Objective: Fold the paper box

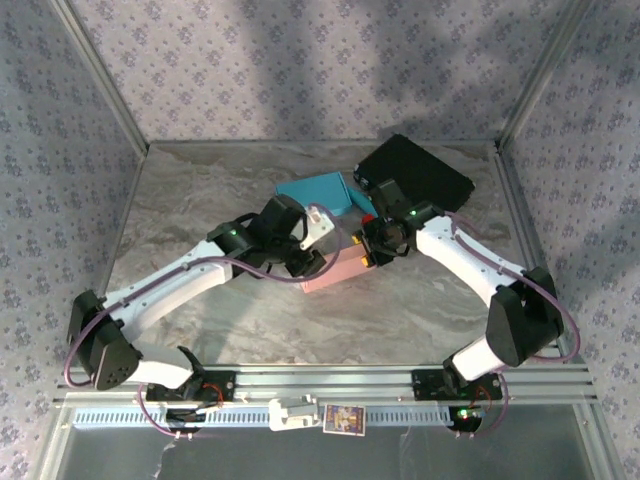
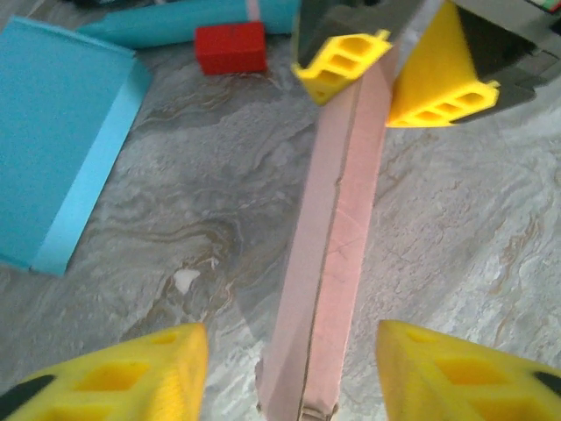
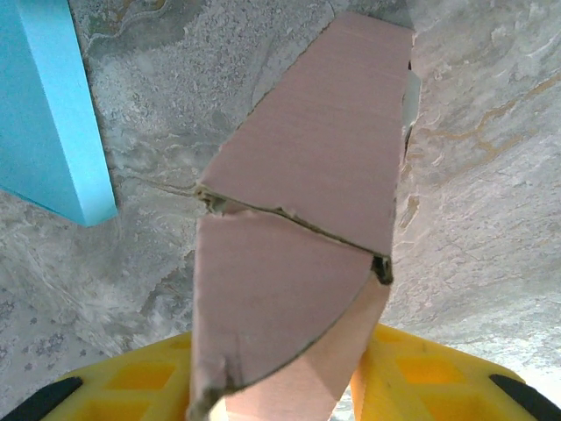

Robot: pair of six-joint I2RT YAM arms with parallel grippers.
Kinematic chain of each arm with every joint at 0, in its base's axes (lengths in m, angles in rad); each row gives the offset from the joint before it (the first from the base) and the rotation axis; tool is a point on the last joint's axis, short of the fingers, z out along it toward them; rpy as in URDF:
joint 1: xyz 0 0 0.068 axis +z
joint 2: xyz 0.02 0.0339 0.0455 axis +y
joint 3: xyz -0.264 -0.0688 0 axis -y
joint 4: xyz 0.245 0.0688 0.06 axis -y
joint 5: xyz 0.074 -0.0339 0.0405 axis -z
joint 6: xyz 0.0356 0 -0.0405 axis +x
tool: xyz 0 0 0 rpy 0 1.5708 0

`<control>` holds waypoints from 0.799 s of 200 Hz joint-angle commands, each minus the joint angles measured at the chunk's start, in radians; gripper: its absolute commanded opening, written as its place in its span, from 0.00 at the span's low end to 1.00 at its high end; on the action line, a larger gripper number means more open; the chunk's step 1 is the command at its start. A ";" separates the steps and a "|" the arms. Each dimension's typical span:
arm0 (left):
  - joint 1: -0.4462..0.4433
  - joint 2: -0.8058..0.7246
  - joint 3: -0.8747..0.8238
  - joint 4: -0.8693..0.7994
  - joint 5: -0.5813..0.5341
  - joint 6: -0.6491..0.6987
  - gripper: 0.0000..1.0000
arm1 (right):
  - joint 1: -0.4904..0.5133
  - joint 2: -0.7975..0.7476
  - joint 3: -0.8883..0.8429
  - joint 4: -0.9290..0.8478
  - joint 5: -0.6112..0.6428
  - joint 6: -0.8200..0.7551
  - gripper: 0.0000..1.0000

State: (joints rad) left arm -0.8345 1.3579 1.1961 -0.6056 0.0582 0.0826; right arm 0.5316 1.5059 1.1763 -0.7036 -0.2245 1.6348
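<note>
Pink paper box (image 1: 335,270): table (image 1: 200,200) centre. Right gripper (image 3: 285,377): part open, straddling one end. Left gripper (image 2: 289,368): fingers apart, straddling other end, not touching.

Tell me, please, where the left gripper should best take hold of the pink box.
Probably its near end, from above, across the flat faces: the pink box stands on edge, thin, between the fingers of the open left gripper; the right gripper straddles its far end.
</note>
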 commanded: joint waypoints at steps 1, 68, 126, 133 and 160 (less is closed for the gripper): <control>0.044 -0.026 0.027 -0.144 -0.005 -0.187 0.48 | -0.008 0.034 0.008 -0.037 0.022 0.014 0.42; 0.077 0.027 0.075 -0.291 0.108 -0.250 0.37 | -0.007 0.056 0.052 -0.049 0.016 0.015 0.41; 0.071 0.089 0.092 -0.303 0.023 -0.221 0.34 | -0.010 0.064 0.058 -0.055 0.013 0.017 0.41; 0.072 0.093 0.093 -0.297 0.021 -0.218 0.35 | -0.010 0.065 0.060 -0.054 0.013 0.017 0.41; 0.071 0.116 0.103 -0.294 0.021 -0.216 0.33 | -0.012 0.073 0.060 -0.054 0.008 0.017 0.40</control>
State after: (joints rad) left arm -0.7593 1.4551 1.2625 -0.8848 0.0994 -0.1410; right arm 0.5278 1.5494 1.2232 -0.7147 -0.2253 1.6348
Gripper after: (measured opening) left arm 0.344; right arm 0.407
